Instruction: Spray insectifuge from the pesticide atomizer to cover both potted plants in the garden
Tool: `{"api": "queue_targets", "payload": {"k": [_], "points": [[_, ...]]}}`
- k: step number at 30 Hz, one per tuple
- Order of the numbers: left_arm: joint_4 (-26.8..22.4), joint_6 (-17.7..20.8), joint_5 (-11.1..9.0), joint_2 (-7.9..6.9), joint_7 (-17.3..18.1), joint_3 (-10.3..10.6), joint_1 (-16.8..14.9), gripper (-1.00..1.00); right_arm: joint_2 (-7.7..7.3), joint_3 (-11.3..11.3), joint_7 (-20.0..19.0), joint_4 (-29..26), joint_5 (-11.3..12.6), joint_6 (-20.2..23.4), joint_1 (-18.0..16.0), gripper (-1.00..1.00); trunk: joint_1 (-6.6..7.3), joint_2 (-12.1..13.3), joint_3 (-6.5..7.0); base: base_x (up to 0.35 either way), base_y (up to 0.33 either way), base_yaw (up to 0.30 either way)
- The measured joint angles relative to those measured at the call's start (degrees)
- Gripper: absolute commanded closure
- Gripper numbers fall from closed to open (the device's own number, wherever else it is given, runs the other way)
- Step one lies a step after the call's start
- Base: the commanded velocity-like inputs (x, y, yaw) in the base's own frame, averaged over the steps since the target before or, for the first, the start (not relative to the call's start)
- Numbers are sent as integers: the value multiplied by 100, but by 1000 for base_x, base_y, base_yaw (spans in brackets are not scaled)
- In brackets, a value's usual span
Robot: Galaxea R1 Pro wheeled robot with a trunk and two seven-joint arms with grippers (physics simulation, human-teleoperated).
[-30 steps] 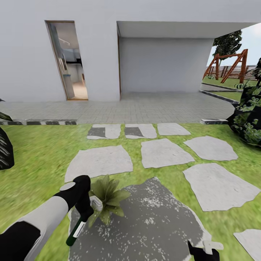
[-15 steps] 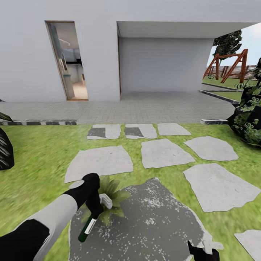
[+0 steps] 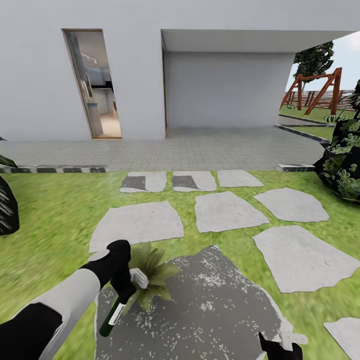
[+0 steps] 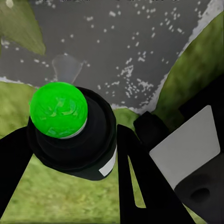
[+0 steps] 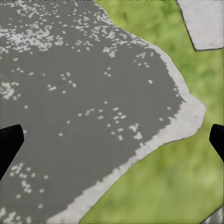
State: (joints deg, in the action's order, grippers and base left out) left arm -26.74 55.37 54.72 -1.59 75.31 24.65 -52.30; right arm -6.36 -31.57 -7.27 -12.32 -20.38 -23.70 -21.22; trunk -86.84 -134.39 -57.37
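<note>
Head view: my left jaws (image 3: 121, 285) clamp the pesticide atomizer (image 3: 114, 312), body hanging down-left, clear of the potted plant (image 3: 150, 274) just beside them on the dark stone slab (image 3: 215, 310). My right jaws (image 3: 280, 347) sit low, well apart across the slab.

Left wrist view: atomizer (image 4: 70, 135) gripped between both fingers (image 4: 140, 182), green dot showing, slab (image 4: 140, 46) beyond.

Right wrist view: right jaws (image 5: 112, 140) spread wide, nothing between, slab (image 5: 84, 102) and lawn (image 5: 163, 186) ahead.
</note>
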Motion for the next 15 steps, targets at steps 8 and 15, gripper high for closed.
{"api": "queue_targets", "payload": {"k": [8, 15], "points": [[13, 2, -5, 74, 34, 19, 41, 100, -18, -2, -8, -2, -9, 0, 0, -100, -1, 0, 0, 187, 0, 0], [18, 10, -33, 71, 69, 28, 42, 100, -24, -2, 0, -2, -9, -1, 0, -100, -1, 0, 0, 3, 0, 0]]}}
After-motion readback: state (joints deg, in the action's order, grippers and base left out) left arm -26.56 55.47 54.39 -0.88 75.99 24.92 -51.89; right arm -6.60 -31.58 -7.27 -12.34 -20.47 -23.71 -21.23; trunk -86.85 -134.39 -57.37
